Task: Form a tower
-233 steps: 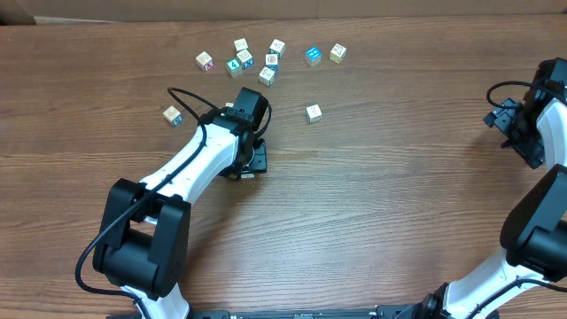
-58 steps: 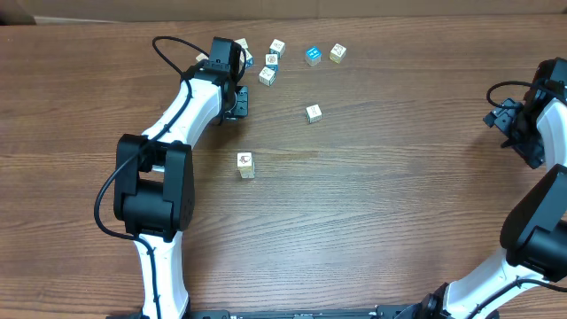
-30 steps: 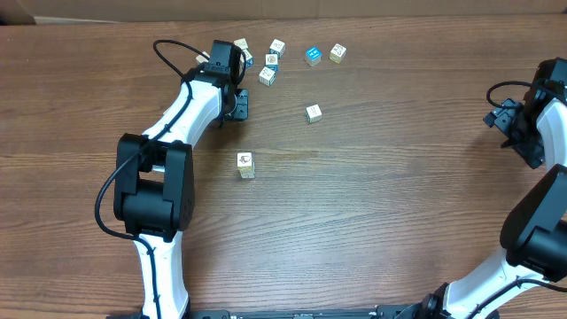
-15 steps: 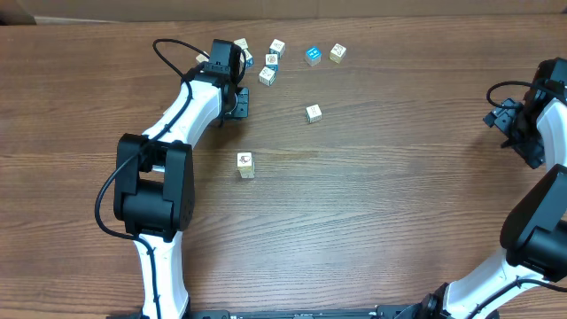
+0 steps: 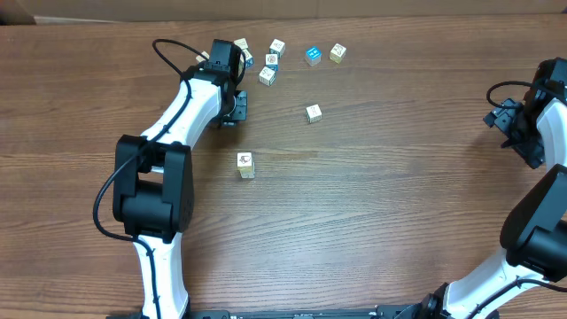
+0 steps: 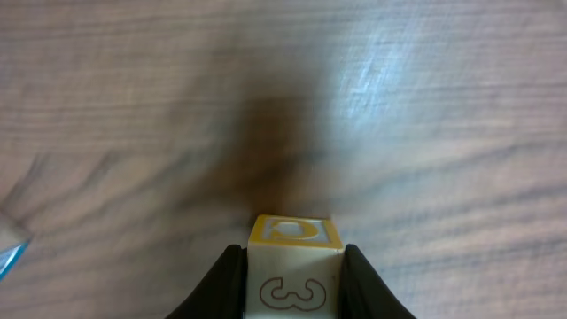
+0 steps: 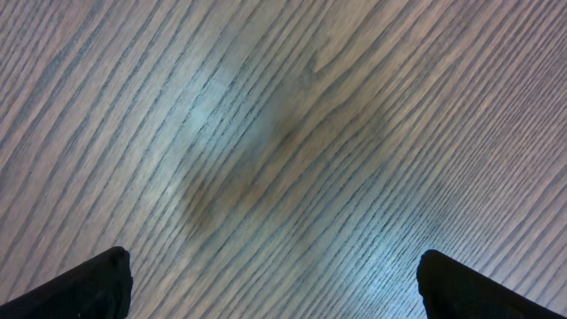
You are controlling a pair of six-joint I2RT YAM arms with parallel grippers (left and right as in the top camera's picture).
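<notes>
Left end effector (image 6: 294, 285) tight on yellow-top cube (image 6: 293, 233), apart fr. tower (image 5: 245, 165); right end effector (image 7: 279, 288) agape.

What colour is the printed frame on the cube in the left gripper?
Yellow on the cube, clearest in left wrist view.

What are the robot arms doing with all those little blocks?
They are stacking blocks. The left gripper is pinching a wooden cube with a yellow face, up by the loose cubes at the far side of the table. The small tower stands alone in the middle. The right gripper hangs open off to the side, holding nothing.
</notes>
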